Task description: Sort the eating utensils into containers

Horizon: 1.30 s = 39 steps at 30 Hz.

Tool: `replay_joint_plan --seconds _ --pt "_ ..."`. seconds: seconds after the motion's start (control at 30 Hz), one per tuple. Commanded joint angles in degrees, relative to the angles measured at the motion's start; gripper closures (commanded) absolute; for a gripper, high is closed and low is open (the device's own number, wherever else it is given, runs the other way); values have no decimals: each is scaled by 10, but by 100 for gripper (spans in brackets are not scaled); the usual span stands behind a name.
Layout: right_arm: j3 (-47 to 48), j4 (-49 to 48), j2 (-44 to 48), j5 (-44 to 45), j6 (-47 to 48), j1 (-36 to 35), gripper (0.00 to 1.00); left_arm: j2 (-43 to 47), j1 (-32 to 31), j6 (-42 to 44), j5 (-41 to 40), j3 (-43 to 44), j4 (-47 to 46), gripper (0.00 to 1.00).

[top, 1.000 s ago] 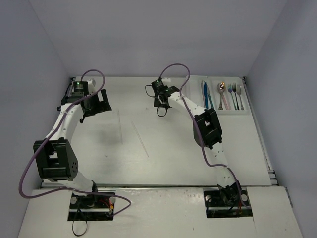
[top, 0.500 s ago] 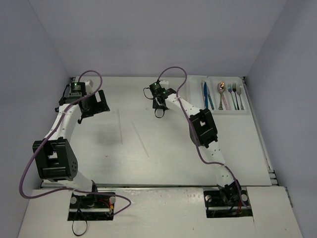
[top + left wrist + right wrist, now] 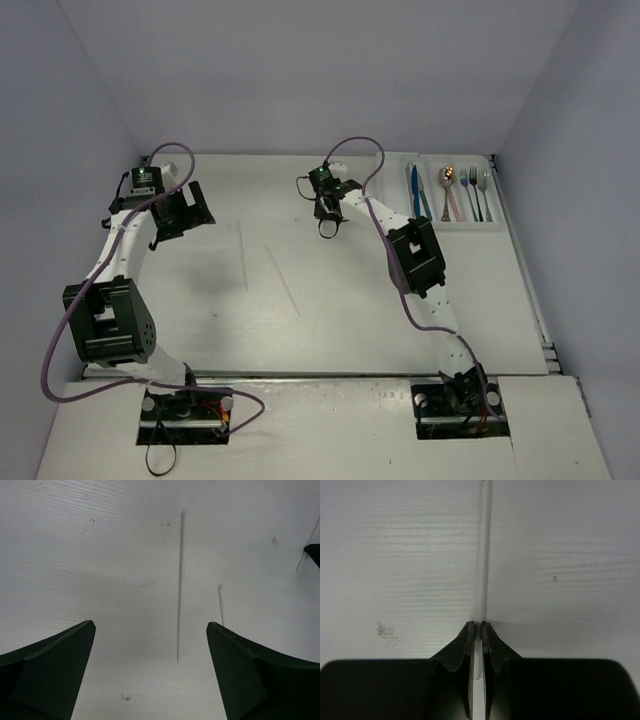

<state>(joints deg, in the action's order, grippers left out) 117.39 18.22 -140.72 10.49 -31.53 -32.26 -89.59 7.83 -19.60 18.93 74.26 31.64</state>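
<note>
My right gripper (image 3: 479,625) is shut on one end of a thin pale stick (image 3: 484,555) that lies flat on the table and runs away from the fingers. From above, this gripper (image 3: 328,228) is at the table's back middle. My left gripper (image 3: 150,625) hangs wide open above the table with nothing between its fingers. In front of it lie a long stick (image 3: 180,587) and a shorter-looking one (image 3: 220,605). The top view shows these two sticks (image 3: 243,255) (image 3: 283,280) on the middle of the table. The white tray (image 3: 455,226) at the back right holds blue knives (image 3: 416,190), a gold spoon (image 3: 447,180) and forks (image 3: 475,195).
Walls close the table on the left, back and right. Purple cables loop over both arms. The left arm's elbow block (image 3: 108,322) sits low at the left edge. Small dark specks (image 3: 385,630) mark the white tabletop.
My right gripper's fingers have closed onto the stick's end after the wrist shifted slightly at the back middle. The left wrist has drifted a little to the left, still open.
</note>
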Motion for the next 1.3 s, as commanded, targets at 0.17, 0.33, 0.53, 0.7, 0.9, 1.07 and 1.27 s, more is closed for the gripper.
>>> replay_joint_plan --seconds 0.17,0.33,0.53,0.7,0.9,1.07,1.27 --pt "-87 38 102 -93 30 26 100 -3 25 -24 33 30 5 6" --pt "-103 37 193 -81 65 15 100 2 26 -24 33 30 6 6" --pt "-105 35 273 -62 113 5 100 6 25 -25 30 32 5 6" --pt "-119 32 314 -46 202 15 100 9 25 -27 34 36 5 6" --pt "-145 33 339 -82 268 85 100 8 25 -25 36 39 5 6" --pt "-149 32 331 -99 282 149 100 0 24 -29 38 40 5 6" --pt "-136 32 283 -114 307 192 100 -14 24 -32 45 48 4 6"
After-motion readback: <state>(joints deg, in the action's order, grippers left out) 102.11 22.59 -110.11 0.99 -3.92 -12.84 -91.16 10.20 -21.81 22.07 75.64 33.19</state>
